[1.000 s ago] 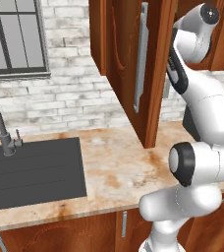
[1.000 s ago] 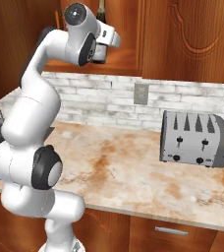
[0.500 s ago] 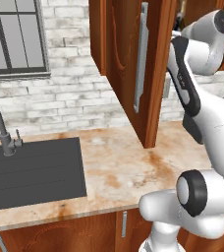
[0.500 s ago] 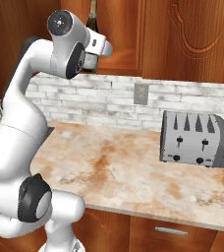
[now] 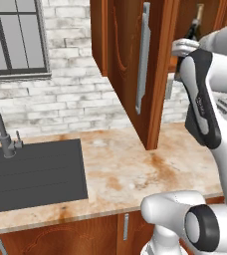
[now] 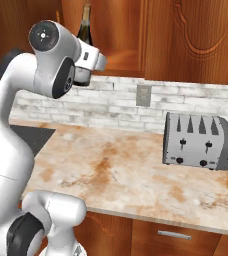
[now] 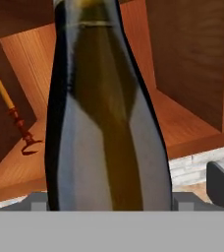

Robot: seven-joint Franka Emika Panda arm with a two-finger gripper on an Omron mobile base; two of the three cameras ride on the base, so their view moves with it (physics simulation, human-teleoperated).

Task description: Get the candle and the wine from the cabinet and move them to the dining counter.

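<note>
reddish wood cabinet (image 7: 192,64) shelf: gripper (image 7: 109,199) clamped around glossy dark wine (image 7: 109,123), carrying it out.

1. Even, diffuse rendered light is covering both base views; no single lamp or source is showing.
2. The counter (image 5: 135,174) is carrying almost no cast shadow, only faint shading under the cabinet (image 5: 130,64).
3. The cabinet interior is appearing dimmer than the brick wall (image 6: 121,100).
4. In the hand view the bottle (image 7: 109,123) is showing pale vertical reflections on dark glass.
5. All pictures are looking soft and coarse, with blocky edges; edge distortion is not appearing.
</note>
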